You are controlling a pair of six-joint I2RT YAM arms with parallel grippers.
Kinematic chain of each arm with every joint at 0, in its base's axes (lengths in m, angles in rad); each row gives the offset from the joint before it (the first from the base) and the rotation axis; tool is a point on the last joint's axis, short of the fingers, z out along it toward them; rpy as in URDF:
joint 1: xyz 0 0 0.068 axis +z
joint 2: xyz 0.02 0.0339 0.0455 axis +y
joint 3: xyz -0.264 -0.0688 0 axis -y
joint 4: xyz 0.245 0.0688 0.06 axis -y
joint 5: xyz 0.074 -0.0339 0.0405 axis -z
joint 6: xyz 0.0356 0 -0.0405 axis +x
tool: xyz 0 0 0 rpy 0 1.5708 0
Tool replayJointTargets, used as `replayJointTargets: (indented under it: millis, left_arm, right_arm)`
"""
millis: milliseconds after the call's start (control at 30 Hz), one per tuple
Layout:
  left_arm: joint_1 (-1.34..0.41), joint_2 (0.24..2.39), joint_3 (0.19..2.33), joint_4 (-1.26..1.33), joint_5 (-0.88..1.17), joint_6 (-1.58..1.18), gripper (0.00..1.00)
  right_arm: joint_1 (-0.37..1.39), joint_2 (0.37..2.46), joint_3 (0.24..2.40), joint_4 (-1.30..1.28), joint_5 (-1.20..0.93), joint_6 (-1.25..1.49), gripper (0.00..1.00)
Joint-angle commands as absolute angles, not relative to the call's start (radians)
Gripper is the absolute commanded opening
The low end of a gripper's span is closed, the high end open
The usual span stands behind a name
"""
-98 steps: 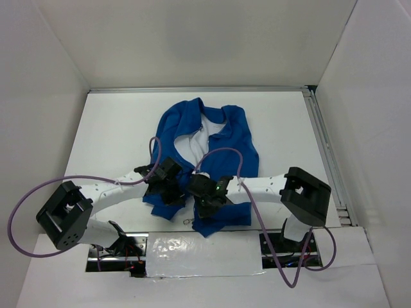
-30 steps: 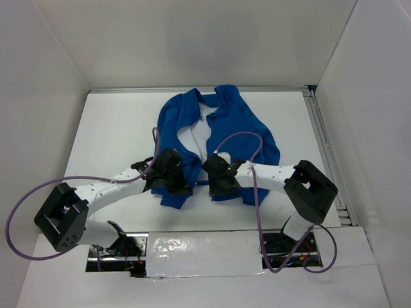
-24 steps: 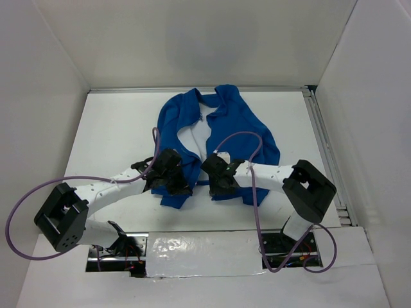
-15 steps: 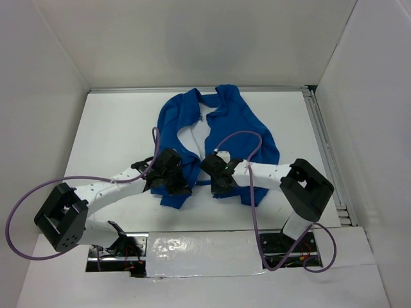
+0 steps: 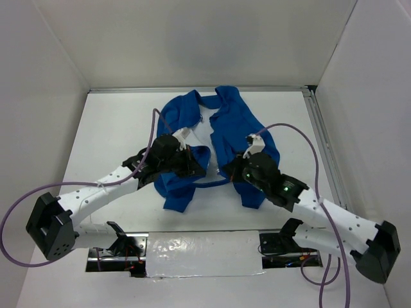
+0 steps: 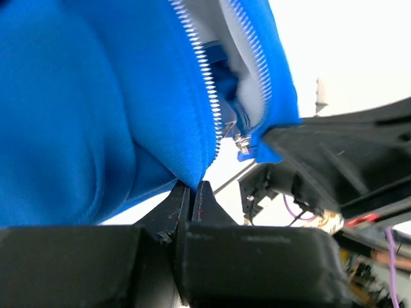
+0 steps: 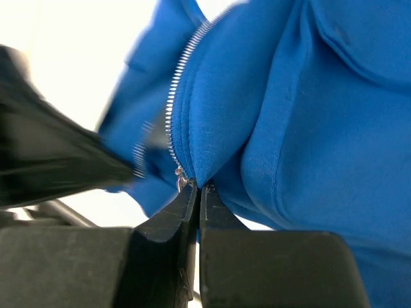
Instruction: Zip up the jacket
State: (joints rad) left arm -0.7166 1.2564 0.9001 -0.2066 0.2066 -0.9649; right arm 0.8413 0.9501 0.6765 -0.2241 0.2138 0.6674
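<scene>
A royal-blue jacket lies open on the white table, its collar on the far side of both grippers. The left arm reaches in diagonally from the near left. The right arm is raised, reaching in from the near right, and the two wrists converge at the jacket's lower front. The left gripper is pressed together on a fold of one front edge. The right gripper pinches the opposite edge, just below the silver zipper teeth.
</scene>
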Motion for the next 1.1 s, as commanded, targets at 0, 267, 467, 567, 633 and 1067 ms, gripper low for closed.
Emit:
replayJointTargets:
  millis: [0,267,467,567,633,1067]
  left_arm:
    - [-0.732,1.229,0.920,-0.040,0.310,-0.890,0.00]
    - [-0.733,1.219,0.851,0.120,0.344,-0.923,0.00]
    - [-0.767,1.324,0.882,-0.073,0.331,-0.925,0.00]
    - [-0.821,1.368,0.842,-0.110,0.339,-0.930,0.00]
    - [-0.862,1.402,0.827,-0.138,0.305,-0.966,0.00]
    - [-1.011,1.658,1.037,-0.422,0.078,-1.045,0.56]
  right_arm:
    - [0.781,0.858,0.597,-0.026,0.025,0.603,0.00]
    - [0.677,0.853,0.499,0.060,-0.155,0.655,0.00]
    - [0.655,0.919,0.515,-0.110,0.032,0.716,0.00]
    - [0.646,0.962,0.526,-0.176,0.104,0.739,0.00]
    - [0.644,0.974,0.529,-0.204,0.141,0.744,0.00]
    - [0.660,0.940,0.505,-0.259,0.199,0.747,0.00]
